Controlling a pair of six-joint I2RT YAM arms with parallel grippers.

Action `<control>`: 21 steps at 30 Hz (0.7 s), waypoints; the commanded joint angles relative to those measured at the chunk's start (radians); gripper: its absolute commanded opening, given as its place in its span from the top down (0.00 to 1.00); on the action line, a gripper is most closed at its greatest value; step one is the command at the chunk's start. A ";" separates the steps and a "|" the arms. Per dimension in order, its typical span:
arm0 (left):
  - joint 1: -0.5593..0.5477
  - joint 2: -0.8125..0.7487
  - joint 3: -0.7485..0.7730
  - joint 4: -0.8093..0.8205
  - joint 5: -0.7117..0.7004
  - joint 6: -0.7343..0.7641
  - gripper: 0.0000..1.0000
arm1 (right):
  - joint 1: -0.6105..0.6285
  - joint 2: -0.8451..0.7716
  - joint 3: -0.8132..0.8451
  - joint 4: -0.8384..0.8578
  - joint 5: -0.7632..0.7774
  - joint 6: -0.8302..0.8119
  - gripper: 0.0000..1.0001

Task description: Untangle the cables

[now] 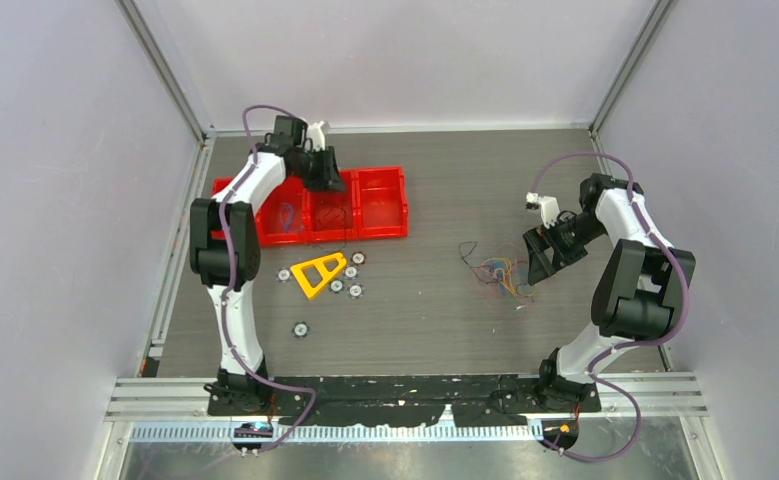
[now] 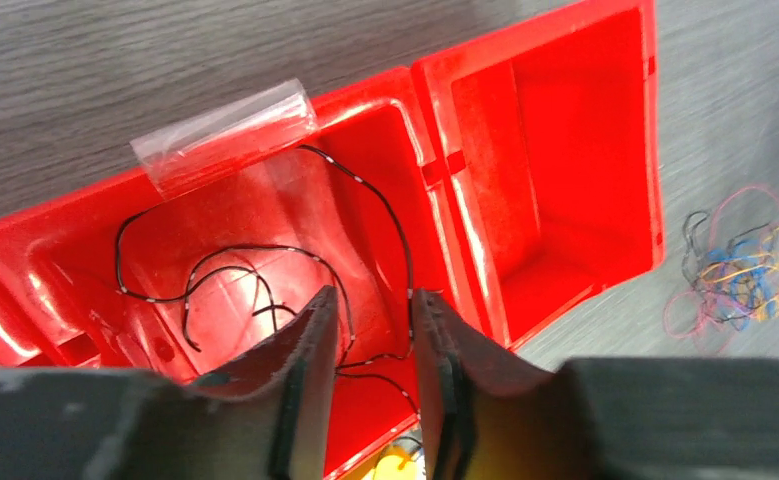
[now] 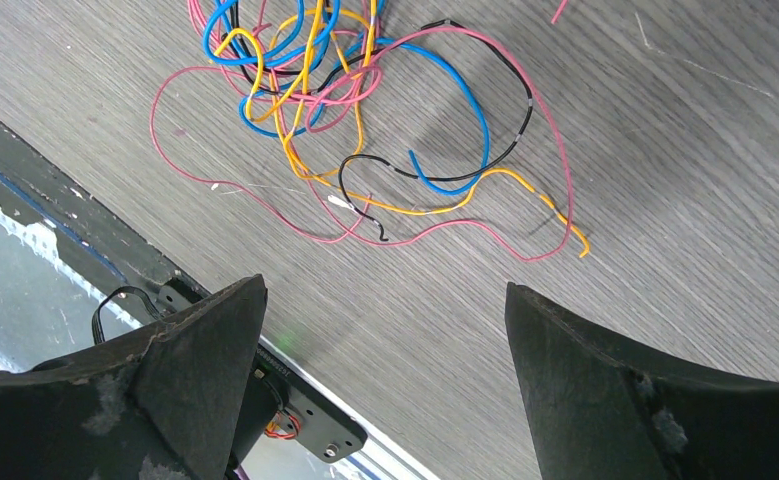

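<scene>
A tangle of blue, orange-yellow, pink and black cables (image 1: 495, 270) lies on the table at the right, and shows in the right wrist view (image 3: 355, 110) and the left wrist view (image 2: 735, 270). My right gripper (image 1: 540, 265) (image 3: 385, 290) is wide open and empty, just right of the tangle. My left gripper (image 1: 325, 175) (image 2: 373, 300) hovers over the middle compartment of a red tray (image 1: 380, 235) (image 2: 445, 170), with its jaws slightly apart and nothing between them. A black cable (image 2: 265, 248) lies loose in that compartment.
A yellow triangular part (image 1: 318, 272) and several small round discs (image 1: 301, 328) lie in front of the tray. A clear plastic strip (image 2: 225, 135) sits on the tray's far rim. The right compartment (image 2: 555, 170) holds nothing. Walls enclose the table.
</scene>
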 commanded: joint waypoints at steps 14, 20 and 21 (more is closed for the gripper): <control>0.000 -0.404 -0.075 -0.405 0.086 0.777 0.36 | 0.005 -0.033 0.008 -0.018 -0.023 0.003 0.05; -0.037 -0.536 -0.340 -0.411 0.030 1.182 0.42 | 0.005 -0.033 0.013 -0.023 -0.030 0.007 0.05; -0.045 -0.550 -0.379 -0.383 0.025 1.233 0.42 | 0.005 -0.033 0.015 -0.026 -0.034 0.007 0.05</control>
